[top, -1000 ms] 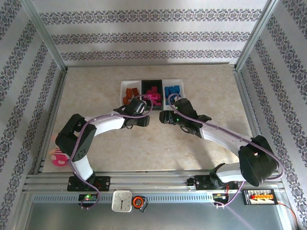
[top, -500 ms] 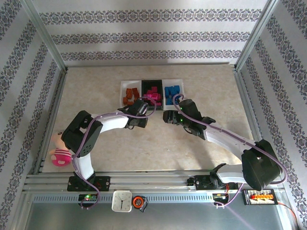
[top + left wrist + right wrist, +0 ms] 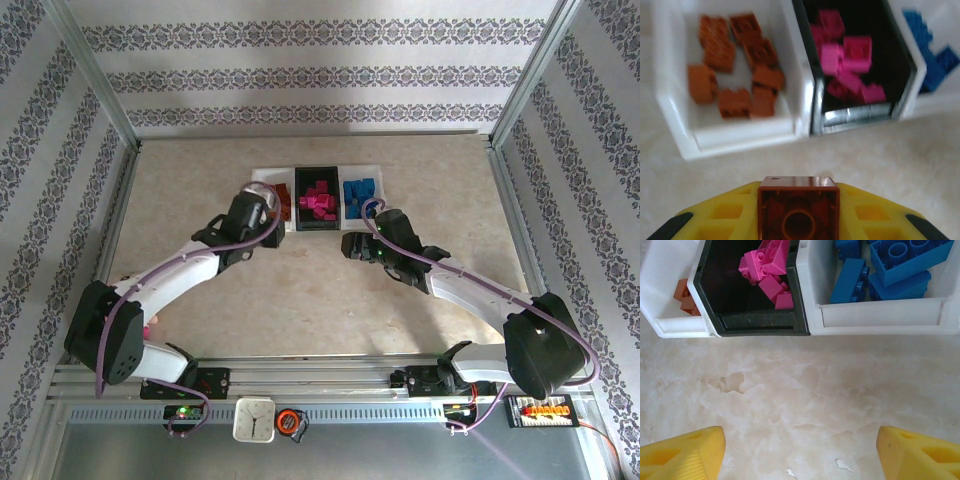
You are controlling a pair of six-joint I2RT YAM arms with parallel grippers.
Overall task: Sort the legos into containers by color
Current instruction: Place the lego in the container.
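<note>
A marbled bench (image 3: 300, 290) carries a near-finished sort: two arms reach from its near edge toward three containers in a row at the middle. The left white bin (image 3: 670, 100) holds the orange-brown bricks (image 3: 735, 65), the black bin (image 3: 855, 122) between the white ones holds the pink bricks (image 3: 847, 60), and the right white bin (image 3: 880, 320) holds the blue bricks (image 3: 890, 265).

The right claw (image 3: 802, 455) hangs released and empty over bare bench just in front of the black and right bins, touching nothing.

The left claw (image 3: 798, 227) is clenched on a single orange-brown brick (image 3: 798, 200), gripped between its yellow fingers with the hollow underside facing the wrist camera. The step in hand looks like delivery of this brick. In the wrist view it lies short of the containers, roughly in line with the wall shared by the left white and black bins.

The next move calls for carrying it forward and a little left, over the near wall of the left white bin, and only then letting go, so it does not drop into the pink lot. No loose bricks are visible on the bench.
</note>
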